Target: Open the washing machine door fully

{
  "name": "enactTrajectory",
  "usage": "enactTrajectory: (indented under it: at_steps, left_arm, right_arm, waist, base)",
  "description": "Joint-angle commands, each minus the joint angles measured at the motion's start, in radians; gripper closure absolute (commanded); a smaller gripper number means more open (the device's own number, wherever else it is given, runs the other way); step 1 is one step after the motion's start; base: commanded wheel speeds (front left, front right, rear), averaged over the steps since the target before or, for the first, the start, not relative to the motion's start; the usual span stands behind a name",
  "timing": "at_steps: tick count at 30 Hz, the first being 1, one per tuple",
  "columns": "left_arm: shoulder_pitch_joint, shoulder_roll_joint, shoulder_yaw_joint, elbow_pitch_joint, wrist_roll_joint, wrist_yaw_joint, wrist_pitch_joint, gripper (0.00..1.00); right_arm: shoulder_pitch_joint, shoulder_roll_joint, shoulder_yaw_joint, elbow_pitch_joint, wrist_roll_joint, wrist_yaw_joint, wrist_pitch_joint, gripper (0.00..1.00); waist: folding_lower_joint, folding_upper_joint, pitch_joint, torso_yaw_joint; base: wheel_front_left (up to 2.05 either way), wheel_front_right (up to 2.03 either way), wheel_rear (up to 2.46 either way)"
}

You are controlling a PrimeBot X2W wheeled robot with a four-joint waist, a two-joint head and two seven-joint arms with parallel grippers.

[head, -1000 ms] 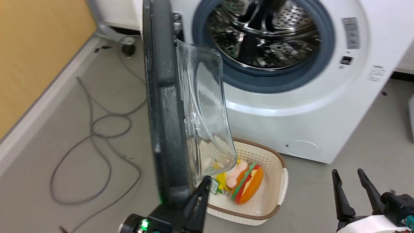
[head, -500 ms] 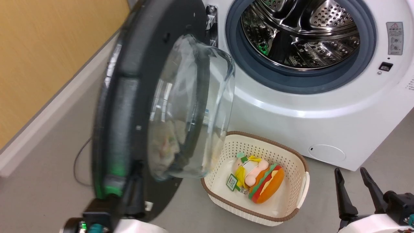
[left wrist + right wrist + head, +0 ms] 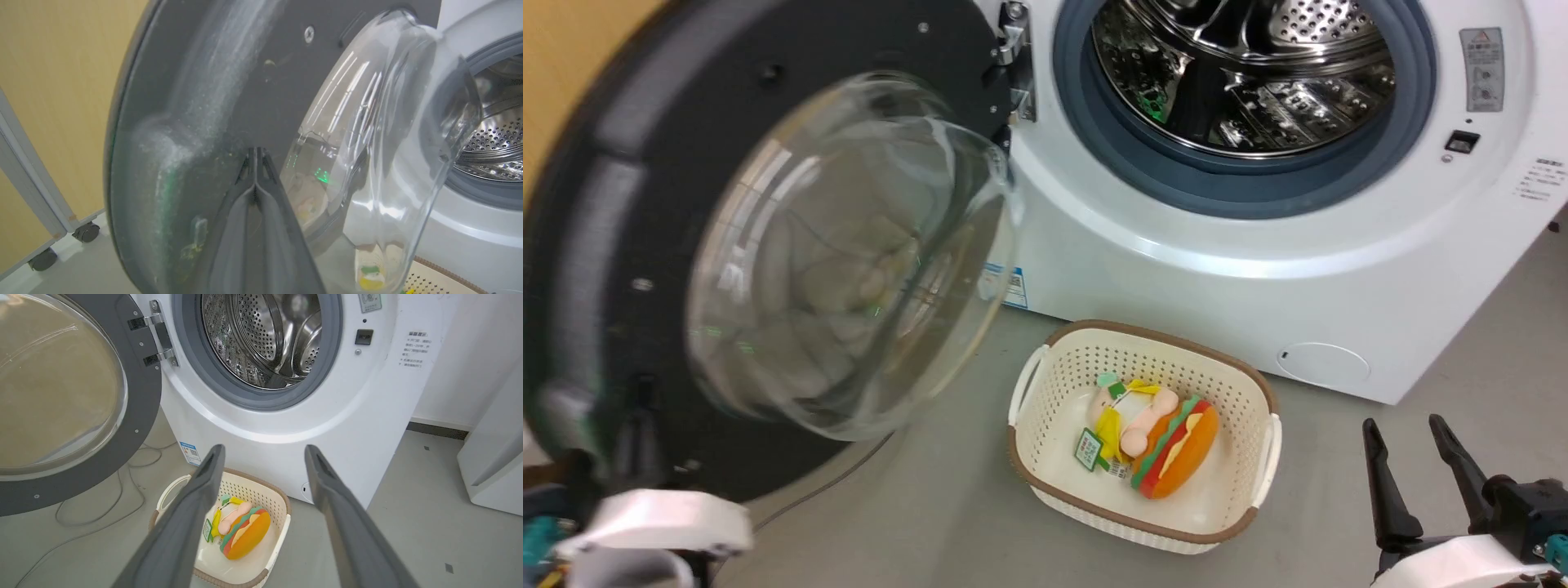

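Down near the floor point(image 3: 1339, 523) the right end effector point(image 3: 1402, 425) hangs idle with its two dark fingers spread and nothing between them, well apart from the machine. The left end effector point(image 3: 255, 153) has its fingers pinched tight together, gripping nothing, with the tips laid flat against the dusty inner face of the washing machine door point(image 3: 792, 245), on the black ring just beside the glass bowl. Past the right fingers, a cream basket point(image 3: 1262, 457) with a toy burger point(image 3: 1176, 449) in it sits on the floor just in front of the washing machine point(image 3: 1176, 269), near its lower front edge and out of the door's arc, as far as I can judge. The door hangs from its hinge point(image 3: 1013, 57) at the left edge of the opening and stands wide, its inner side facing us and the steel drum point(image 3: 1241, 73) laid bare behind it. I'd guess that door is heavy and quite stiff — thick glass in a rigid ring — so it should move as one piece on the hinge. The glass looks slick and rounded, a poor place to press. The black ring on the side far from the hinge looks the better spot, though closed fingers may skid on smooth plastic. The last of the swing looks like a steady shove — not a grab.
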Motion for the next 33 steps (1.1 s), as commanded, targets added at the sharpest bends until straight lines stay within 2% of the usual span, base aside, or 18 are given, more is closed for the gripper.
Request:
enactTrajectory:
  at_steps: [1, 8, 17, 27, 31, 32, 33]
  left_arm:
    - [-0.025, 0.019, 0.030, 0.042, -0.016, -0.011, -0.014, 1.00]
    - [-0.129, 0.075, 0.122, 0.291, -0.075, -0.093, -0.072, 1.00]
    - [-0.219, 0.088, 0.198, 0.496, -0.053, -0.158, -0.092, 1.00]
    - [-0.136, 0.011, 0.256, 0.436, 0.047, -0.166, -0.093, 1.00]
    - [-0.054, -0.051, 0.250, 0.359, 0.090, -0.161, -0.093, 1.00]
    - [-0.030, -0.065, 0.244, 0.340, 0.100, -0.162, -0.093, 0.87]
    - [-0.006, -0.078, 0.236, 0.322, 0.111, -0.163, -0.093, 0.59]
  right_arm:
    - [-0.011, 0.003, 0.002, -0.008, -0.003, 0.001, 0.001, 0.00]
    - [-0.022, 0.003, 0.001, -0.014, -0.007, 0.001, 0.006, 0.00]
    - [-0.035, 0.003, 0.010, -0.021, -0.020, 0.001, 0.007, 0.00]
    - [-0.002, 0.003, 0.008, 0.001, 0.000, 0.001, 0.003, 0.00]
    - [0.019, 0.003, 0.005, 0.013, 0.010, 0.001, -0.001, 0.00]
    - [0.024, 0.003, 0.005, 0.015, 0.013, 0.001, -0.001, 0.00]
    - [0.028, 0.003, 0.005, 0.017, 0.016, 0.001, -0.001, 0.00]
  waist:
    - [0.0000, 0.0000, 0.004, -0.011]
    - [0.0000, 0.0000, 0.015, -0.036]
    - [0.0000, 0.0000, 0.008, -0.068]
    - [0.0000, 0.0000, -0.049, -0.079]
    - [0.0000, 0.0000, -0.082, -0.076]
    - [0.0000, 0.0000, -0.090, -0.075]
    - [0.0000, 0.0000, -0.095, -0.075]
  base:
    - [0.00, 0.00, 0.00]
    - [0.00, 0.00, 0.00]
    - [0.00, 0.00, 0.00]
    - [0.00, 0.00, 0.00]
    - [0.00, 0.00, 0.00]
    - [0.00, 0.00, 0.00]
    - [0.00, 0.00, 0.00]
